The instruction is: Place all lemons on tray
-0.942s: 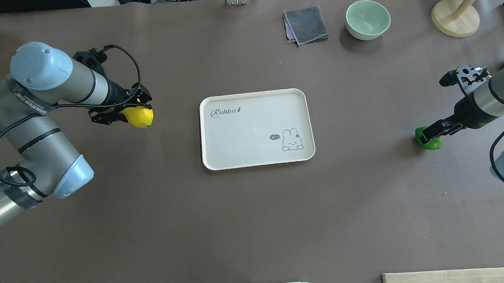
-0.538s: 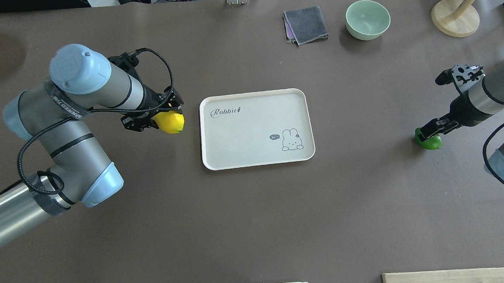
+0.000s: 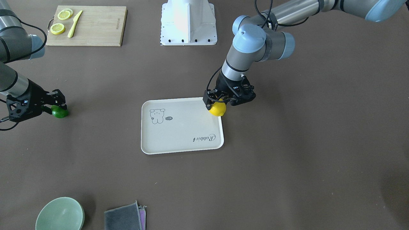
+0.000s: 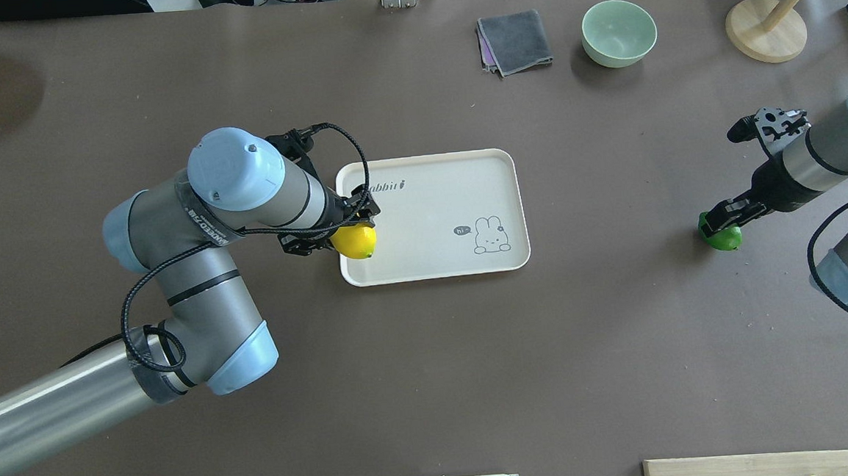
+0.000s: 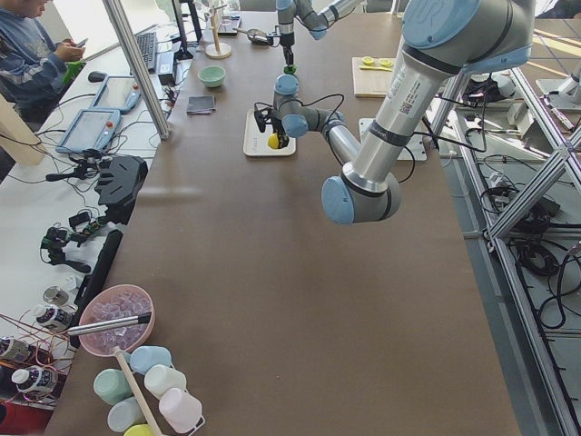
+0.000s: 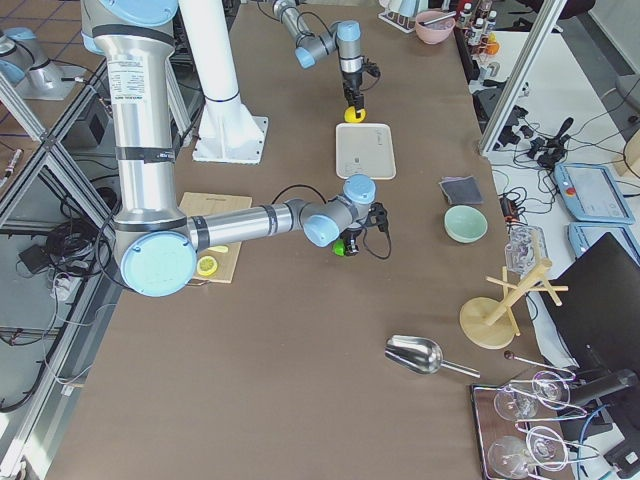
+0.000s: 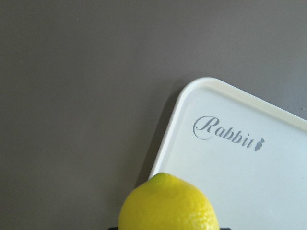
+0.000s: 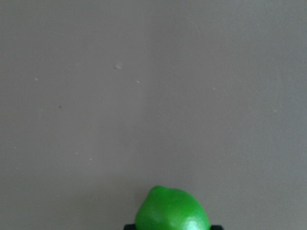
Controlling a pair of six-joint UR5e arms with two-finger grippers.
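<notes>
The step in hand was the carry of the first fruit. The left end effector was clamped on the yellow lemon, which hung over the near-left rim of the tray, half over the tray and half over the bare tabletop. The next move, as I judged it, called for a little more travel inward so the fruit cleared the rim, then a lowering and a release. The green lemon sat on the tabletop well apart from the tray, with the right end effector straddling it. I could not tell whether those fingers were pressing it or just beside it. Both wrist views cut off the fruits' lower halves and almost all of the fingers. The overhead view hid the left fingertips under the arm, and the yellow lemon's height above the tray was hard to judge.
</notes>
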